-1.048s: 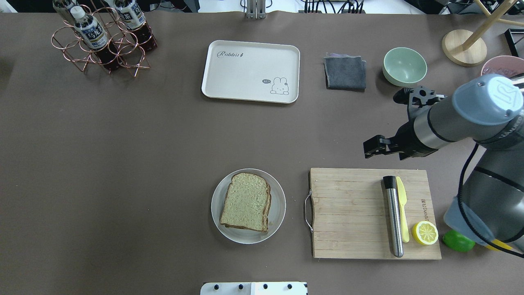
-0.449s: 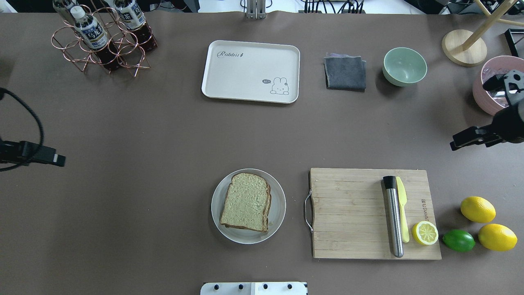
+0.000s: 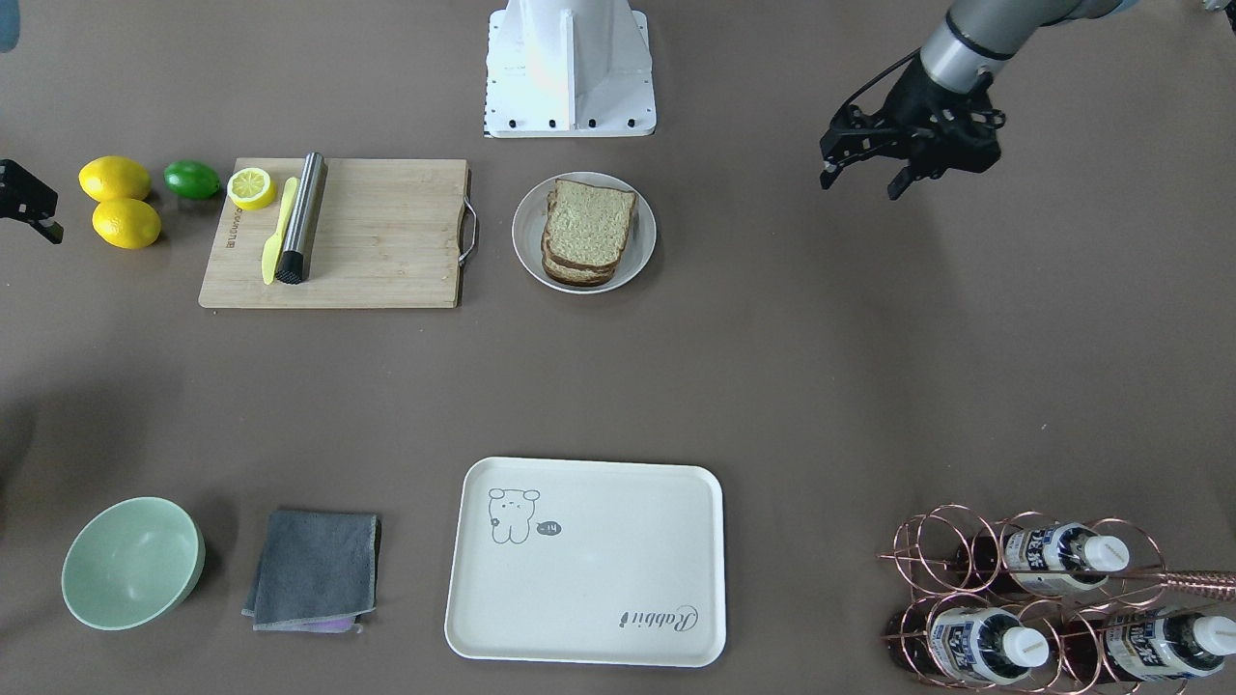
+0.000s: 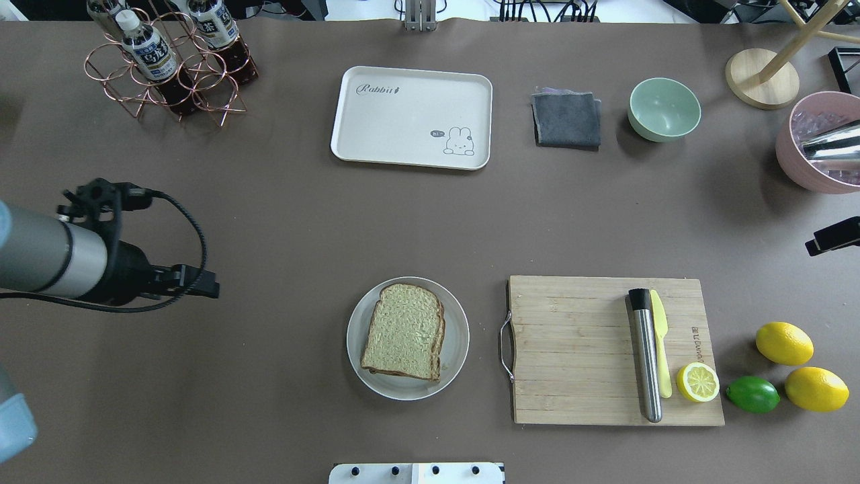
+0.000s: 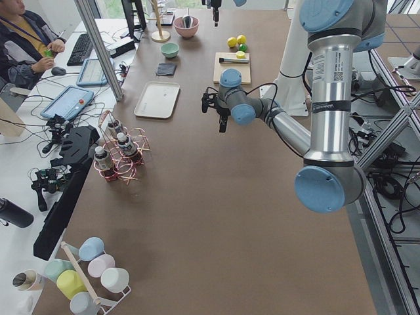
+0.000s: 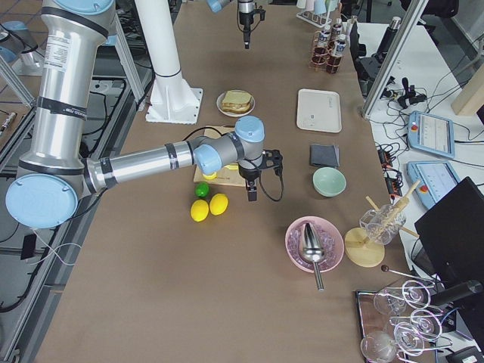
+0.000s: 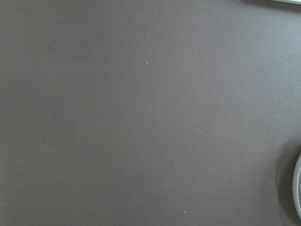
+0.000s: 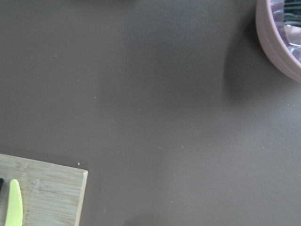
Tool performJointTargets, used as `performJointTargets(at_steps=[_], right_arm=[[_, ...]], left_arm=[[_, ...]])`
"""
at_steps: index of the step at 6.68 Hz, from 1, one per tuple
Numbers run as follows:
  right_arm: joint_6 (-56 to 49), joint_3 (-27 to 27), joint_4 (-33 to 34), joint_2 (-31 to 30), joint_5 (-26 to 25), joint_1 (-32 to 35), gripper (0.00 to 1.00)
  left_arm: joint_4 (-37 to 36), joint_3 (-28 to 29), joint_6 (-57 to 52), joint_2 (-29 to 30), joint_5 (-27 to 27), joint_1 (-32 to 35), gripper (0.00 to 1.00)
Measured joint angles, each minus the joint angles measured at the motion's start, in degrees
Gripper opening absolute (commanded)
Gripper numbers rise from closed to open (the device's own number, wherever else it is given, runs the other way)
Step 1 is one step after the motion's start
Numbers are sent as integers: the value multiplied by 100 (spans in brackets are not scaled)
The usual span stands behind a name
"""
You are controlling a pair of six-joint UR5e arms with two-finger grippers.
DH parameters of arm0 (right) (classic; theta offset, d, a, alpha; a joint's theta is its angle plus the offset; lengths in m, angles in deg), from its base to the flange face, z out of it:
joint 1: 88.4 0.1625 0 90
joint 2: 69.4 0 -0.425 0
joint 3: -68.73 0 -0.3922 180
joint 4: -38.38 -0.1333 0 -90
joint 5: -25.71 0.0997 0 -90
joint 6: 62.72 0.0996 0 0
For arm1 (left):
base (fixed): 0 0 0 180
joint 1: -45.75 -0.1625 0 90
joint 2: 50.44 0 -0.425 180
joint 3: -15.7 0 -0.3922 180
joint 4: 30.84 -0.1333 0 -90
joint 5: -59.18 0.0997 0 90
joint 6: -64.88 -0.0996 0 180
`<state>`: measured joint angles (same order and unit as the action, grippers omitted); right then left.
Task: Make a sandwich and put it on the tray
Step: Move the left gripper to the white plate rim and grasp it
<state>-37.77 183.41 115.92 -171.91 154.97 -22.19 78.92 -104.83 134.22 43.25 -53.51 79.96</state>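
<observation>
The sandwich (image 4: 405, 331) is a stack of tan bread slices with dark crusts on a round white plate (image 4: 457, 353), near the table's front middle; it also shows in the front-facing view (image 3: 587, 232). No egg shows. The cream-white rabbit tray (image 4: 403, 117) lies bare at the far middle and also shows in the front-facing view (image 3: 599, 579). My left gripper (image 4: 205, 288) hovers left of the plate; in the front-facing view (image 3: 859, 183) it is open and holds nothing. My right gripper (image 4: 832, 237) is at the right edge, mostly cut off; it holds nothing, but I cannot tell whether it is open.
A wooden cutting board (image 4: 571, 349) right of the plate holds a steel cylinder (image 4: 645, 356), a yellow knife (image 4: 660, 349) and a half lemon (image 4: 697, 382). Lemons (image 4: 784, 343) and a lime (image 4: 752, 394) lie beside it. A bottle rack (image 4: 168, 60), grey cloth (image 4: 566, 119), green bowl (image 4: 664, 109) and pink bowl (image 4: 799, 158) stand at the back.
My right arm has pulled back to the right, off the middle of the table to its edge. My left arm has come in from the left toward the plate.
</observation>
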Motion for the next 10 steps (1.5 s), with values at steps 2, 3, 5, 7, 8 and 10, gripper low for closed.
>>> performJointTargets(at_steps=[2,3,5,7,8,10], right_arm=[[-125,-32,-2,-55,-17,55,100],[-162,-39,-3,-75,-22,62,100],[-226,-67,-9,-128,-22,70,100],[-359,-138,-11,-131,-8,68,100],[-383,-150,-12,-131,-2,67,100],[-393,-156,-11,-134,2,67,100]], left_arm=[[-730,494,432,1084,406,-551,97],[-1068,654,638,1499,614,-853,97],[-1261,894,804,1869,1192,-1373,93],[-1252,1066,824,1973,1338,-1513,89],[-1226,1143,828,2013,1349,-1526,87],[-1170,1330,887,2145,1354,-1531,85]])
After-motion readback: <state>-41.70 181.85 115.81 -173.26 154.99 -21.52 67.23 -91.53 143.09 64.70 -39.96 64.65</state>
